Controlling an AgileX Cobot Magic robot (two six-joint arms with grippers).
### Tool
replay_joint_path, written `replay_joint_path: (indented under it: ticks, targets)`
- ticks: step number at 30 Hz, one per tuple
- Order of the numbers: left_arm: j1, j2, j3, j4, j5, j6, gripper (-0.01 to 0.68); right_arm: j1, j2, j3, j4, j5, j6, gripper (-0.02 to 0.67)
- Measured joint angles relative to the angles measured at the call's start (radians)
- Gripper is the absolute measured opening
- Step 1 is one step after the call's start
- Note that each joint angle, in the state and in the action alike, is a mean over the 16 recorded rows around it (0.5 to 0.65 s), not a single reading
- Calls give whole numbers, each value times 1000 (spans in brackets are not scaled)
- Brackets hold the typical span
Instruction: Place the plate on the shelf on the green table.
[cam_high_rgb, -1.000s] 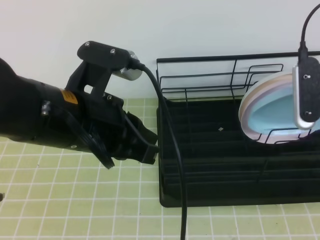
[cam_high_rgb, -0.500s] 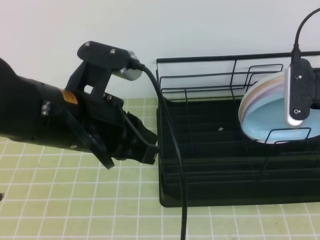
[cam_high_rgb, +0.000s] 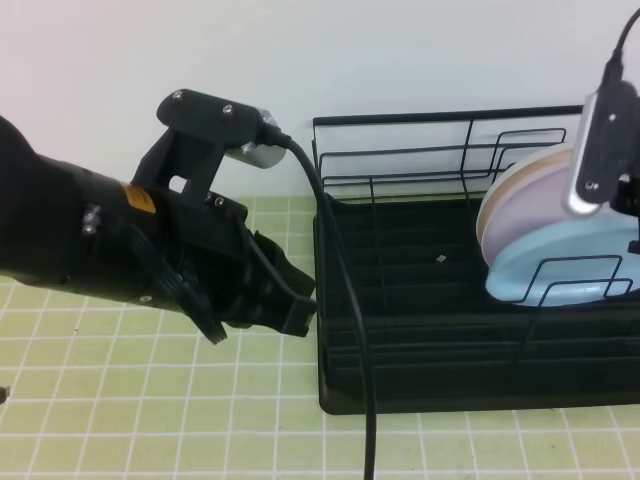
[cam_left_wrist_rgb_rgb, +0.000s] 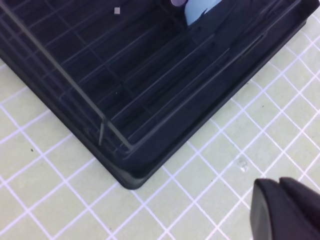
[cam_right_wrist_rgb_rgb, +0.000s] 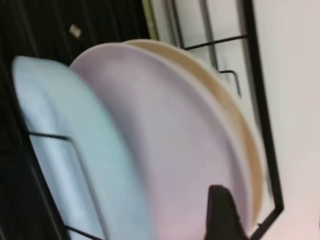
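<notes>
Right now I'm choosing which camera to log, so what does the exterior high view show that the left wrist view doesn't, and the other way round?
Only the exterior high view shows the cream plate standing behind the blue plate, the rack's upright wires and the wall. Only the left wrist view shows the rack's near corner close up, plus a dark gripper tip over the tiles. Both show the black rack on the green tiled table, with some of the blue plate.

Bulky black left arm (cam_high_rgb: 120, 250) (orange sticker, thick black cable), silver-grey wrist camera (cam_high_rgb: 258, 150).
</notes>
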Motion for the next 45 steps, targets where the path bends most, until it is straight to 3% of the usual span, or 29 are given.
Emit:
replay_joint_path:
  ticks: [4,11,19,24,30,45]
  targets:
    - [0,0,0,0,6,-2,0,0,-36,0,-10,6,106,313]
    - [0,0,0,0,4,-7,0,0,-115,0,38,151,254,154]
    - [0,0,0,0,-15,-14,0,0,-144,0,162,382,266,15]
    - [0,0,0,0,-22,-17,0,-1,-94,0,217,439,220,0]
    - [0,0,0,1,-20,-17,0,-3,-8,0,199,373,204,-2]
    - [0,-2,0,4,-14,-20,-1,-4,70,0,13,154,374,-2]
